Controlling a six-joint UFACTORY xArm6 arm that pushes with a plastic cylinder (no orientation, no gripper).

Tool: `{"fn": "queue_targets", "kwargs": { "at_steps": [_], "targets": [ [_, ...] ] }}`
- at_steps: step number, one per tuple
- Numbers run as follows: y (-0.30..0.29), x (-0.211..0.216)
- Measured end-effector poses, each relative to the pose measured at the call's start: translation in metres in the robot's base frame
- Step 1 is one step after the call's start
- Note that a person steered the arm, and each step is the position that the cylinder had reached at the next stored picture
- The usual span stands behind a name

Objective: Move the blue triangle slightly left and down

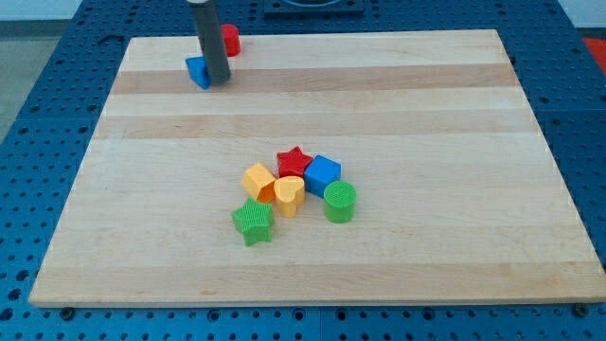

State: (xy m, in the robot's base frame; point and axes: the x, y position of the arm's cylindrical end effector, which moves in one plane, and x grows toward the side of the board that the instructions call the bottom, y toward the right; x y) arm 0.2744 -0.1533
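Note:
The blue triangle (197,71) lies near the top left of the wooden board (426,114), partly hidden behind my rod. My tip (218,80) rests on the board touching the triangle's right side. A red block (230,40) sits just above and right of the rod, half hidden by it.
A cluster sits at the board's middle: a red star (294,160), a blue cube (322,173), a green cylinder (340,202), a yellow heart (289,193), an orange-yellow hexagon (258,180) and a green star (253,222). The board's left edge is close to the triangle.

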Motion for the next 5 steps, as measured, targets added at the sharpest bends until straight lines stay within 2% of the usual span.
{"fn": "queue_targets", "kwargs": {
  "at_steps": [1, 2, 3, 4, 5],
  "targets": [
    [-0.010, -0.037],
    [-0.049, -0.037],
    [-0.086, -0.025],
    [-0.088, 0.016],
    [-0.086, 0.020]
  ]
}}
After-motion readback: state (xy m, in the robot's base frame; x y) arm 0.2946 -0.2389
